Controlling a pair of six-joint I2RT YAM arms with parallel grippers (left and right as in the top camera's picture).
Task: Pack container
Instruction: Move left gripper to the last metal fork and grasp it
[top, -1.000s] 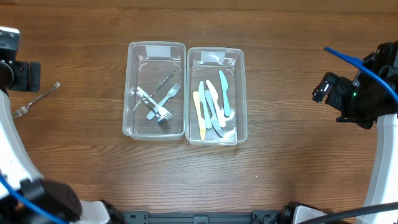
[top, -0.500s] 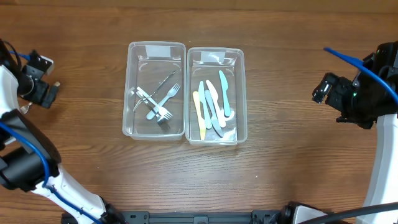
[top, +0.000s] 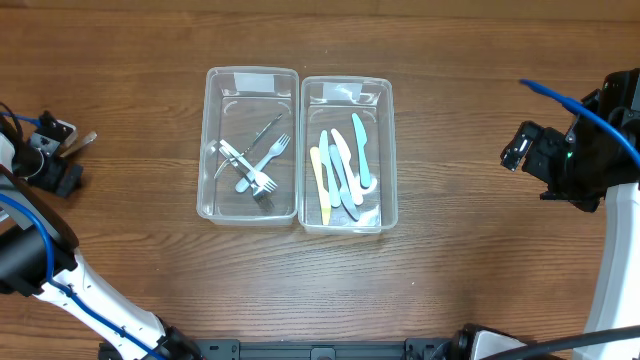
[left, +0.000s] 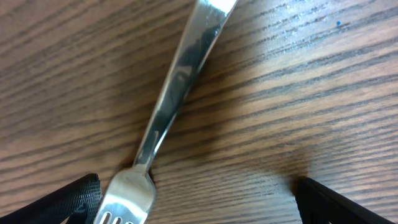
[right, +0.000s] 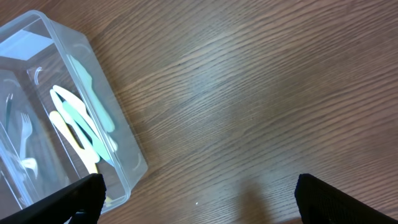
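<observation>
The left hand is spread fully wide and grips nothing, its fingers straddling a loose metal fork that lies flat on the table. The right hand is equally wide and empty, well apart from the tubs. Mid-table, two clear tubs touch side by side: the left tub holds metal and plastic forks, the right tub pastel plastic knives.

In the left wrist view we see only a stretch of the fork, with its handle end off the top edge and its tines off the bottom. From overhead, the left gripper covers all but the handle tip. The right wrist view cuts the knife container at the left edge, and we cannot count the tangled forks overhead.
</observation>
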